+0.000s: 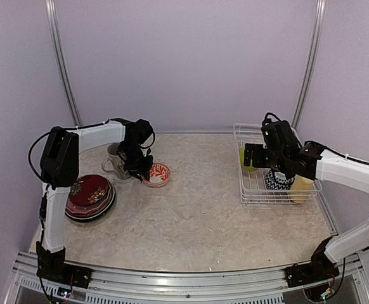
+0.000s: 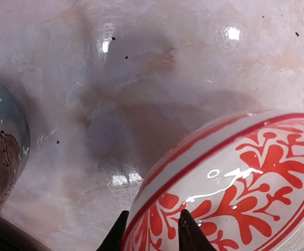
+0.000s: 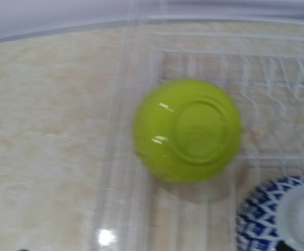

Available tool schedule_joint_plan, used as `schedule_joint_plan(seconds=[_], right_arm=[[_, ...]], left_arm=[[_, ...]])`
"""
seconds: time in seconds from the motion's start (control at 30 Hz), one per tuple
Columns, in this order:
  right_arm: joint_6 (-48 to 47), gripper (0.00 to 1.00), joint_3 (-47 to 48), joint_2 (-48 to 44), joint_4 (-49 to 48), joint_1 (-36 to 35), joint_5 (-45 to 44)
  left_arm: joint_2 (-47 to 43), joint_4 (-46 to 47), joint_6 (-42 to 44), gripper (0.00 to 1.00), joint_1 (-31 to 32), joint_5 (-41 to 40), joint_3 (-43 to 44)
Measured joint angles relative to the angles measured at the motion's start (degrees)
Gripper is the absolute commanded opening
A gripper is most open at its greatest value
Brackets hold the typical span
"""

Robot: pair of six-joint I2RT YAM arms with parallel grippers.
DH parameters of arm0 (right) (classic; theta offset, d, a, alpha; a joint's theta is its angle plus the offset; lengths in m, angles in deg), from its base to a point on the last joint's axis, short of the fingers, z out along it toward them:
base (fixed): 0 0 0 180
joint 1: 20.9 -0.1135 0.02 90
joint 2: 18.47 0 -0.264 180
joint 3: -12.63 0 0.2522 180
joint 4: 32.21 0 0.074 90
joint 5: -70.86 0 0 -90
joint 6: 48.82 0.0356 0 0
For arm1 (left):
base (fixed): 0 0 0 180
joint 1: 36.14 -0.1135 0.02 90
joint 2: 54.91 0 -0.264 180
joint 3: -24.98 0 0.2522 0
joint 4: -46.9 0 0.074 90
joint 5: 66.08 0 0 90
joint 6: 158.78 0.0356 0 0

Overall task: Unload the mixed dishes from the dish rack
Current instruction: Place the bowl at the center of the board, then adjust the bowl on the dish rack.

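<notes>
The white wire dish rack (image 1: pixel 251 196) stands at the right. In it lie an upturned lime-green bowl (image 1: pixel 245 159) (image 3: pixel 187 128), a blue-and-white patterned bowl (image 1: pixel 277 182) (image 3: pixel 264 217) and a pale-yellow mug (image 1: pixel 302 187). My right gripper (image 1: pixel 253 156) hovers over the lime bowl, open and holding nothing. At the left, a red-and-white floral bowl (image 1: pixel 158 174) (image 2: pixel 246 178) rests on the table. My left gripper (image 1: pixel 139 167) (image 2: pixel 153 234) straddles its rim, one fingertip outside and one inside, set wider than the rim.
A stack of plates, red one on top (image 1: pixel 89 190), lies at the left. A beige patterned mug (image 1: pixel 116 166) (image 2: pixel 0 167) stands just left of the red-and-white bowl. Walls close in on three sides.
</notes>
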State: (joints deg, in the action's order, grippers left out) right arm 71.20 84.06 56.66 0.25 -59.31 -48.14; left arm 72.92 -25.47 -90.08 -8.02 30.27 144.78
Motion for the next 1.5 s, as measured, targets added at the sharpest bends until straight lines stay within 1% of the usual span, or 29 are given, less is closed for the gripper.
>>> schedule_joint_plan(seconds=[0.13,0.33,0.5,0.57,0.7,0.77,0.87,0.93,1.03,1.1,1.3,1.4,1.5], right_arm=[[-0.4,1.0,-2.5,-0.4,-0.3,4.2,2.8],[-0.6,1.0,-3.2,0.5,-1.7,7.7,7.4],[-0.4,1.0,-3.1,3.4,-3.2,10.9,11.1],[0.1,0.98,-2.8,5.1,-3.7,12.5,12.3],[1.1,0.86,-0.9,9.1,-4.0,15.5,14.4],[1.1,0.82,0.4,10.7,-4.3,17.0,15.6],[1.1,0.76,1.9,12.5,-5.4,19.5,17.7],[0.8,0.75,2.9,13.7,-5.8,20.8,18.7],[-0.4,0.72,5.6,16.3,-5.6,21.5,19.4],[-1.6,0.68,8.3,18.8,-5.1,21.7,19.5],[-5.2,0.5,14.8,25.0,-2.5,21.8,19.4],[-6.1,0.45,16.0,27.3,-1.0,21.8,19.1],[-6.6,0.44,16.2,28.2,0.2,21.8,19.0]], left_arm=[[0.0,-0.2,-0.2,0.46,-0.1,0.4,0.2],[-0.5,-0.3,-0.1,0.59,-0.1,0.5,0.2],[-3.9,-0.4,0.3,0.72,0.1,0.7,0.2],[-6.4,-0.2,0.7,0.75,0.4,0.6,0.1],[-13.1,1.2,1.9,0.82,2.1,0.3,-0.9],[-16.7,2.4,2.5,0.86,3.4,0.2,-2.1],[-20.6,4.1,3.6,0.88,5.2,0.2,-3.5],[-22.1,5.0,4.1,0.91,6.2,0.1,-4.4],[-23.8,6.4,5.0,0.94,7.1,0.1,-5.9],[-24.8,7.1,5.3,0.95,7.6,-0.1,-7.0],[-26.4,8.5,6.2,0.96,8.0,-0.7,-8.0],[-26.6,8.9,6.4,0.96,8.0,-0.8,-8.0],[-26.6,9.1,6.5,0.96,8.0,-0.8,-8.0]])
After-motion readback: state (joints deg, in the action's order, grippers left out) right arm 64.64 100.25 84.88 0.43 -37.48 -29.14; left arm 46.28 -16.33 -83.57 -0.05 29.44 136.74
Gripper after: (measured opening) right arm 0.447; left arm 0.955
